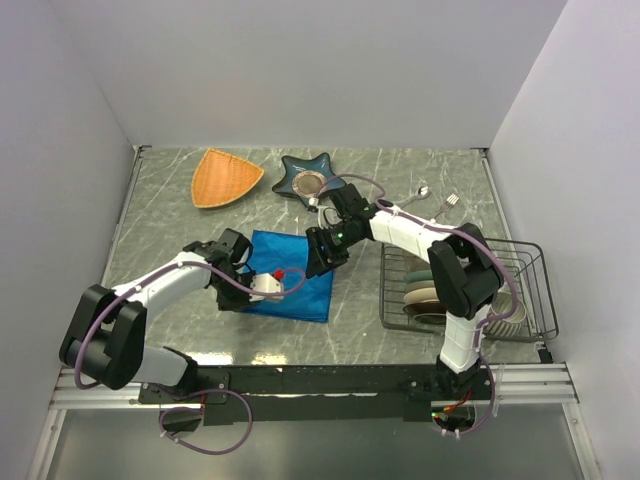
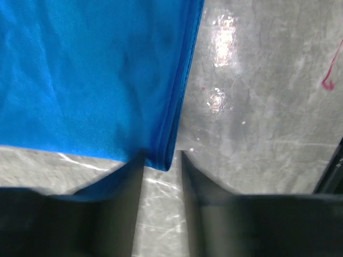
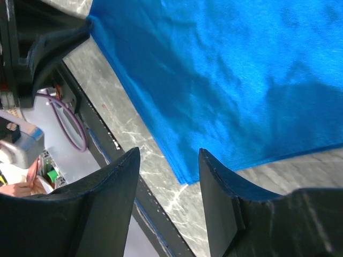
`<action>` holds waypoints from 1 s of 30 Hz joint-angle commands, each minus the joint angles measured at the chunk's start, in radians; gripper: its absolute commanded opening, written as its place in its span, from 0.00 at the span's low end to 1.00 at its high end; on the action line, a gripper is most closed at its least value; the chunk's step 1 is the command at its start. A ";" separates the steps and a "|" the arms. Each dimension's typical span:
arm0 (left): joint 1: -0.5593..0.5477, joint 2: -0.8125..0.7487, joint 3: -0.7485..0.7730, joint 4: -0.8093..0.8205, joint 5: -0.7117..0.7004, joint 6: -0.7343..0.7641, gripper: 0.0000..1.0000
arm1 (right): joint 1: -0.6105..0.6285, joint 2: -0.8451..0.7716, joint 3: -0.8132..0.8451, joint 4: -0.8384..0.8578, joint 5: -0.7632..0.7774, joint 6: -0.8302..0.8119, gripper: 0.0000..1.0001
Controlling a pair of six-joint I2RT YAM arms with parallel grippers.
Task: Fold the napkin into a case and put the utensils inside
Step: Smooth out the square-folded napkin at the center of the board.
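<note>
left jaws narrowly parted at folded napkin [image 2: 91, 75] corner, not clamped; right jaws released, hovering over napkin edge.

Soft, even light is falling from overhead in the top view, leaving only faint shadows on the counter [image 1: 160, 220] beneath the arms. Ahead and to the right of the left gripper [image 2: 161, 160], two white patches of glare are bouncing off the polished stone, while its dark fingers [image 2: 118, 214] are blurring out of focus. Beyond the right gripper [image 3: 169, 160], the napkin [image 3: 241, 64] is gleaming brightly, with a soft shadow crossing the cloth just past the fingertips.
</note>
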 commanded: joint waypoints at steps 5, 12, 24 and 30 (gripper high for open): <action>0.158 -0.075 0.230 -0.045 0.242 -0.097 0.82 | -0.015 -0.130 0.132 0.071 0.123 -0.020 0.81; 0.331 -0.094 0.407 0.226 0.445 -0.638 0.99 | -0.034 -0.287 0.178 0.325 0.405 -0.006 1.00; 0.335 0.286 0.283 1.047 0.643 -1.755 0.99 | -0.042 -0.040 0.119 0.491 0.087 0.567 1.00; 0.333 0.441 0.183 1.393 0.672 -2.067 0.99 | -0.049 0.044 0.058 0.674 0.027 0.758 1.00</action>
